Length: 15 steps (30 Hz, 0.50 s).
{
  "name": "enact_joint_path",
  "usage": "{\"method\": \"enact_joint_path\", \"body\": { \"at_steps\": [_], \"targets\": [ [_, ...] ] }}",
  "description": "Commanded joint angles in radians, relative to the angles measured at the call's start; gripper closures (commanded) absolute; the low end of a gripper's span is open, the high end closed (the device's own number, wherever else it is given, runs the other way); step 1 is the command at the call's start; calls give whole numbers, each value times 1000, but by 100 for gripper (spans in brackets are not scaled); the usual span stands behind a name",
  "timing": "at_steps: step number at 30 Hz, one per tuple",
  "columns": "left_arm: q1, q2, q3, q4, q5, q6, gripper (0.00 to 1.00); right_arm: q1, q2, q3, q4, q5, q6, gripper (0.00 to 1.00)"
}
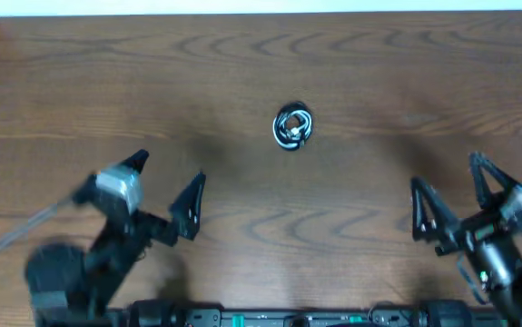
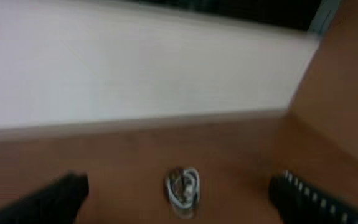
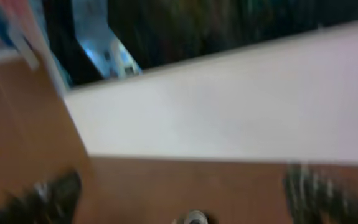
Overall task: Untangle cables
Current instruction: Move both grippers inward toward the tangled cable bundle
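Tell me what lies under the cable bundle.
The cable bundle rests on the wooden table; nothing else shows beneath it. Its overlapping black and white loops hide their own lower strands.

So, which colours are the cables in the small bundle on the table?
Black and white; the cables show it best in the overhead view.

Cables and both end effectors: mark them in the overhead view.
Cables [image 1: 292, 127], overhead view, middle of the bundle.
Left end effector [image 1: 171, 167], overhead view, midway between fingertips.
Right end effector [image 1: 446, 172], overhead view, midway between fingertips.
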Motion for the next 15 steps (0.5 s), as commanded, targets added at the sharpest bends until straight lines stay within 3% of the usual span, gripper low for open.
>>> {"method": "enact_joint_path", "body": {
  "at_steps": [1,4,6,11,15],
  "targets": [
    [2,253,238,-220,26,57,2,-5,251,211,-204,-94,-140,1],
    [1,465,401,-444,124,114,2,-3,461,359,-405,-202,-195,1],
    [2,552,435,-466,237,117,2,-3,558,407,-452,-290,-198,1],
    [2,706,440,-468,520,115,2,-3,740,422,-393,-626,-122,1],
    [-11,796,440,-460,507,117,2,24,865,423,-339,-629,-107,1]
  ]
}}
